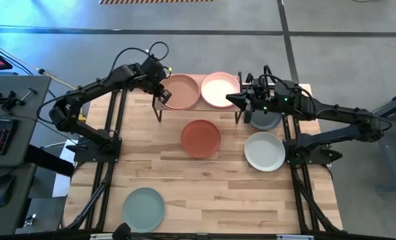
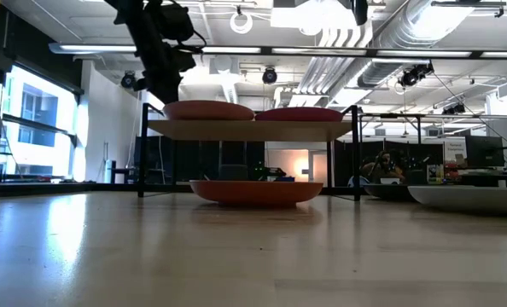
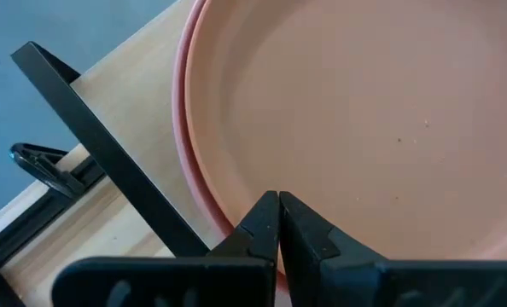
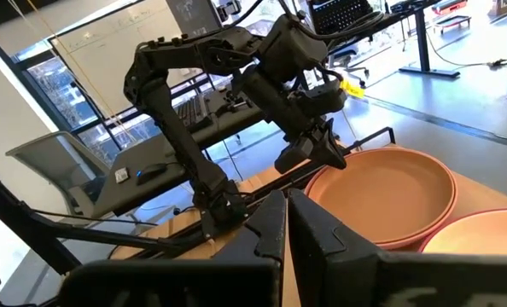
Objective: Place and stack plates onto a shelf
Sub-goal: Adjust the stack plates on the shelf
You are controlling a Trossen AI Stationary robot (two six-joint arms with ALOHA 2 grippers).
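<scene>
Left arm: extended from the left side of the table toward the far edge, elbow bent. Left gripper [image 1: 162, 95] is held at the left rim of the peach plate [image 1: 180, 91]. In the left wrist view its fingers [image 3: 262, 223] are seen pressed together with no gap, tips just over the plate's rim; nothing is gripped between them, and contact with the rim cannot be told.

Right arm: extended from the right side toward the far middle. Right gripper [image 1: 240, 100] is held in the air above the right part of the light pink plate [image 1: 220, 89]. In the right wrist view its fingers [image 4: 270, 223] are closed together and hold nothing.

Shelf [image 2: 249, 129]: set at the far middle of the table on thin black legs. The peach plate is carried on its left half and the light pink plate on its right half, rims touching or nearly so.

Terracotta plate [image 1: 201, 138]: laid on the tabletop just in front of the shelf.

Dark grey plate [image 1: 266, 121]: laid right of the shelf, partly hidden under the right arm.

Pale grey-white plate [image 1: 265, 151]: laid just near of the dark grey one.

Sage green plate [image 1: 143, 209]: laid at the near left, well apart from the rest.

Open tabletop [image 1: 211, 193]: left between the sage green plate and the others.
</scene>
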